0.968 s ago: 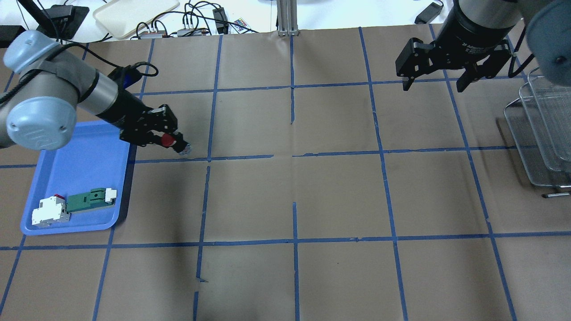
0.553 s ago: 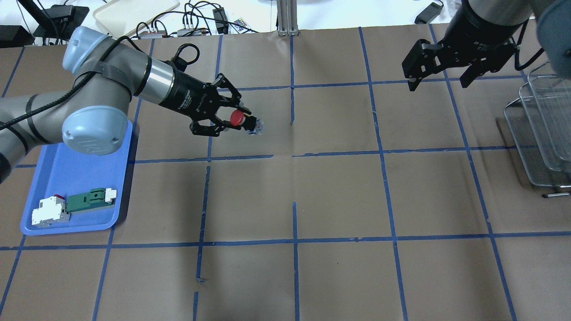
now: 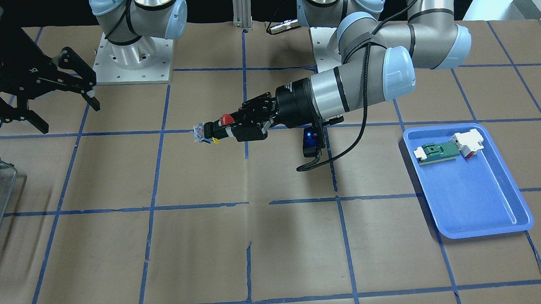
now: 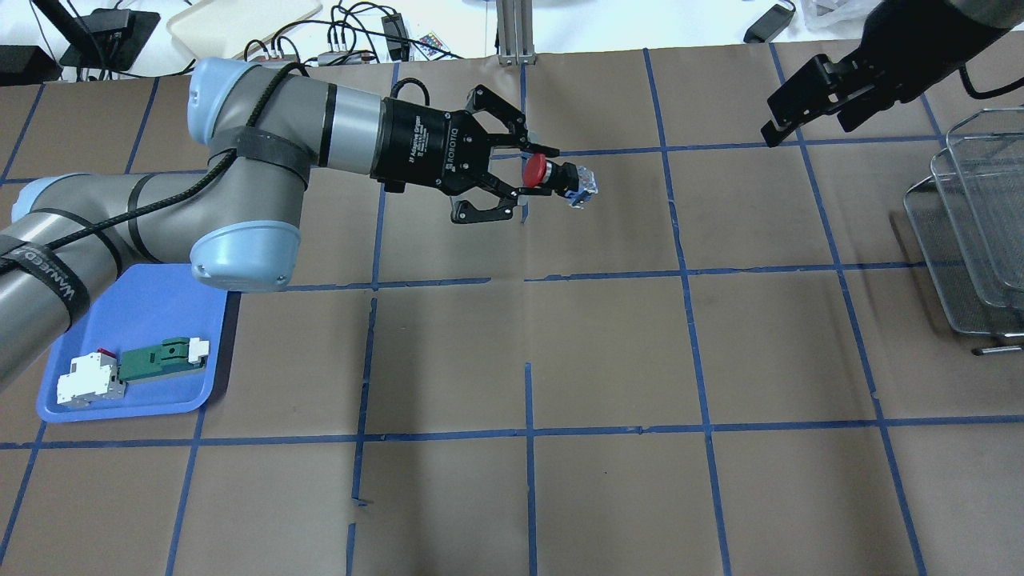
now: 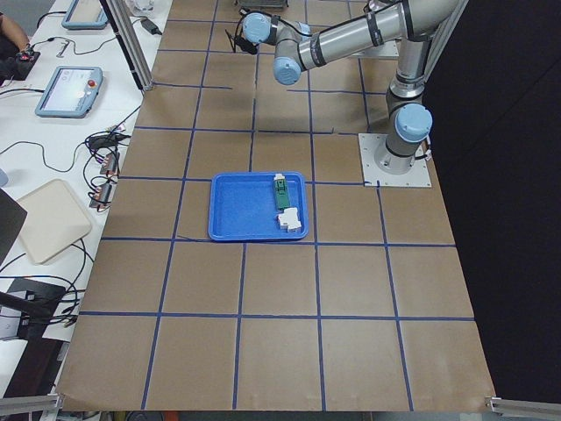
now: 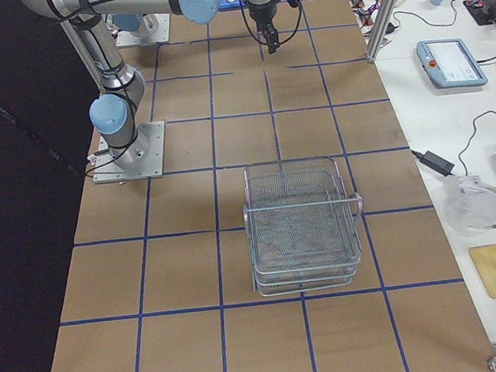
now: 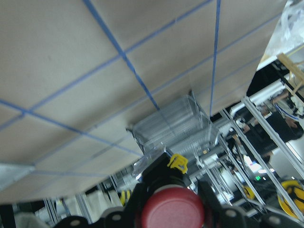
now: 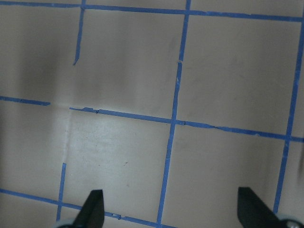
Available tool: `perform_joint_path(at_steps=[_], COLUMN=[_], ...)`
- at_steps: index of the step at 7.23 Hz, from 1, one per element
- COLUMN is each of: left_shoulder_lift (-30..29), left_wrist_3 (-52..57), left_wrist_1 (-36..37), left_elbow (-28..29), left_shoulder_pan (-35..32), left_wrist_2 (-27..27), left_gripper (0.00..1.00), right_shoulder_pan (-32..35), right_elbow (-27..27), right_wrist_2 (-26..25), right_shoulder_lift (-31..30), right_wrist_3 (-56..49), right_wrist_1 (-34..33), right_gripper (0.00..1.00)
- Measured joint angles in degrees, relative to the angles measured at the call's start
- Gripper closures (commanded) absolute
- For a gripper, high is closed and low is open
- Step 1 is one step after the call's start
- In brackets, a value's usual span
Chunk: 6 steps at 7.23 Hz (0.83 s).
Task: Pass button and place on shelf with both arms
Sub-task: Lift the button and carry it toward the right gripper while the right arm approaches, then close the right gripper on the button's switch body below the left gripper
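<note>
The button [image 4: 552, 174], red cap and black body, is held sideways in my left gripper [image 4: 538, 171], which is shut on it above the table's middle back. It also shows in the front view [image 3: 218, 126], in that gripper [image 3: 232, 126], and its red cap fills the bottom of the left wrist view [image 7: 173, 209]. My right gripper [image 4: 812, 120] is open and empty at the far right back, apart from the button; its open fingertips [image 8: 92, 209] show over bare table. The wire-mesh shelf [image 4: 972, 224] stands at the right edge and also shows in the right-side view [image 6: 303, 225].
A blue tray [image 4: 152, 312] at the front left holds a green-and-white component [image 4: 160, 360] and a white block [image 4: 88, 380]. Cables and devices lie beyond the table's far edge. Blue tape lines grid the brown table top.
My left arm has swung from beside the blue tray to the right and farther back, carrying the button. My right gripper has moved right and back, still open.
</note>
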Motion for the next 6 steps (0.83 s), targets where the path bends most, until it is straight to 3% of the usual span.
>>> perform_joint_path(at_steps=[2,6], left_shoulder_lift=[-0.88,-3.61], left_wrist_3=[-6.31,-19.42], left_wrist_1=[0.29,0.35], left_elbow=[0.97,8.44], left_shoulder_pan=[-1.25,-3.82], left_wrist_2=[-7.05,-8.13], left_gripper=[1.0,1.0], right_shoulder_pan=[-0.26,-0.01], right_elbow=[0.21,0.54], right_wrist_2=[5.81,16.2], right_shoulder_lift=[-1.13,-4.26], right_wrist_3=[-12.57,-34.13], right_wrist_1=[1.1,10.25], right_gripper=[0.0,0.0])
